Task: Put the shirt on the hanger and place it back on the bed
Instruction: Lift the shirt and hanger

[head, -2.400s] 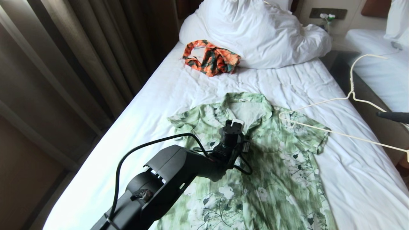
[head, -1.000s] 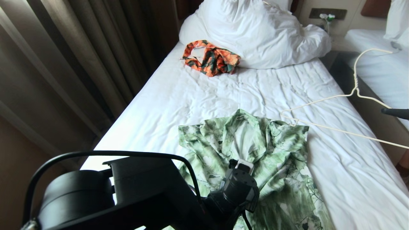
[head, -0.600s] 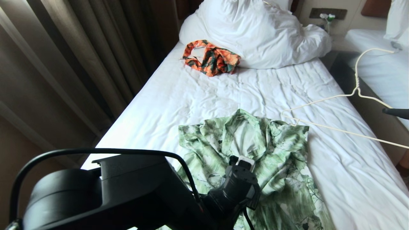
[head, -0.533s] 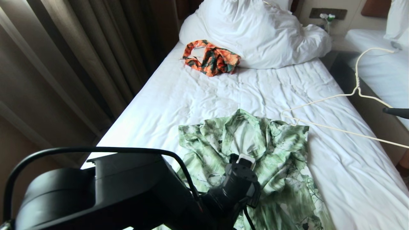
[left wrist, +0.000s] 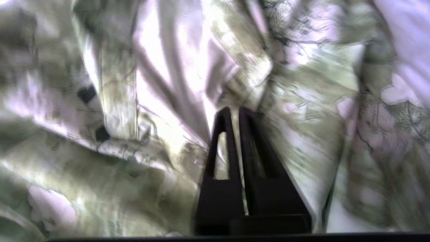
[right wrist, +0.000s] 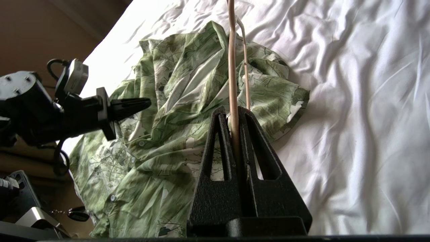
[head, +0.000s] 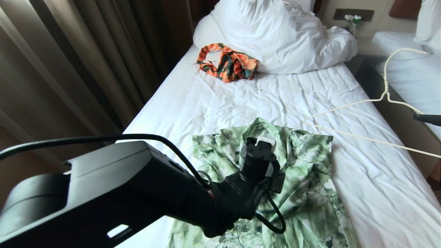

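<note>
The light green flowered shirt (head: 303,172) lies bunched and wrinkled on the white bed (head: 206,100), collar toward the pillows. My left gripper (left wrist: 235,111) hovers shut just over the open collar area of the shirt (left wrist: 117,101), and no cloth shows between its tips. In the right wrist view the left gripper (right wrist: 146,102) points across the shirt (right wrist: 188,84). My right gripper (right wrist: 232,112) is shut on the cream wire hanger (right wrist: 231,67). The hanger (head: 348,107) hangs low above the bed's right side, its left end by the shirt's right shoulder.
An orange-and-green garment (head: 227,62) lies against the bulky white pillows (head: 275,34). Dark curtains (head: 86,69) run along the bed's left side. A second white bed (head: 410,75) stands to the right across a narrow gap.
The shirt was dragged toward me and bunched up after the oldest frame. In the last second my left arm rose and moved forward over the collar. The hanger barely moved.
</note>
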{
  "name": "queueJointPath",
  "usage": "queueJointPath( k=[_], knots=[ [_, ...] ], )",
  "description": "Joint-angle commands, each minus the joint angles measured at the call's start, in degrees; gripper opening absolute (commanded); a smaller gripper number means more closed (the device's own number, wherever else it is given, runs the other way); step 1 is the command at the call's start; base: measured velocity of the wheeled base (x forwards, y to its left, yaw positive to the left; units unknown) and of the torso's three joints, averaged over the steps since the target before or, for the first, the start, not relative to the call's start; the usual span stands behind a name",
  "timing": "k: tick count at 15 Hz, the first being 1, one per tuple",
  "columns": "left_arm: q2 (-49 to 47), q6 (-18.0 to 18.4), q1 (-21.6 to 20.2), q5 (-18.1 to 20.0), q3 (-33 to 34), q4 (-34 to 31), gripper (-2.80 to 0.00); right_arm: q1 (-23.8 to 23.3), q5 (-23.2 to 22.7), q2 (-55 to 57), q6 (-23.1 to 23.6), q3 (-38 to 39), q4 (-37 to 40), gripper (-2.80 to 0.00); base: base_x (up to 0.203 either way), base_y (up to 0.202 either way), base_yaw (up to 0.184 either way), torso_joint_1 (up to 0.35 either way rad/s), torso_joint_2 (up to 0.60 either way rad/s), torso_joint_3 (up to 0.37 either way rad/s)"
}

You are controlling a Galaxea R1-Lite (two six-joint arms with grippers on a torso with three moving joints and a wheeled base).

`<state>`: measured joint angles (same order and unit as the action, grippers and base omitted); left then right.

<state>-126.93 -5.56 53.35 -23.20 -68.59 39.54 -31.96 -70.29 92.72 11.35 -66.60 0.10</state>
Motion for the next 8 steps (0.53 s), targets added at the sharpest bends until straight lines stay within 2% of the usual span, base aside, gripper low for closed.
queueJointPath(
  k=[1, 3, 7, 8],
  knots=[
    [-0.4, -1.5, -2.6, 0.8, -0.1, 0.2, -2.8, 0.1, -0.4, -0.2, 0.1, 0.0, 0.0, -2.8, 0.0, 0.0, 0.0, 0.0, 0.0, 0.0],
    [1.9, -6.2, -5.0, 3.2, 1.0, -2.7, -2.8, 0.3, -0.4, -0.3, 0.0, 0.0, 0.0, -2.8, 0.0, 0.0, 0.0, 0.0, 0.0, 0.0],
    [8.3, -18.3, -6.1, 12.1, 4.2, -13.0, -2.8, 2.3, -0.1, -0.6, -0.1, 0.4, 0.4, -2.8, 0.0, 0.0, 0.0, 0.0, 0.0, 0.0],
    [8.4, -19.3, -6.1, 12.7, 4.8, -13.5, 0.0, 2.6, 0.0, -0.8, -0.1, 0.6, 0.4, -2.8, 0.0, 0.0, 0.0, 0.0, 0.0, 0.0]
  ],
)
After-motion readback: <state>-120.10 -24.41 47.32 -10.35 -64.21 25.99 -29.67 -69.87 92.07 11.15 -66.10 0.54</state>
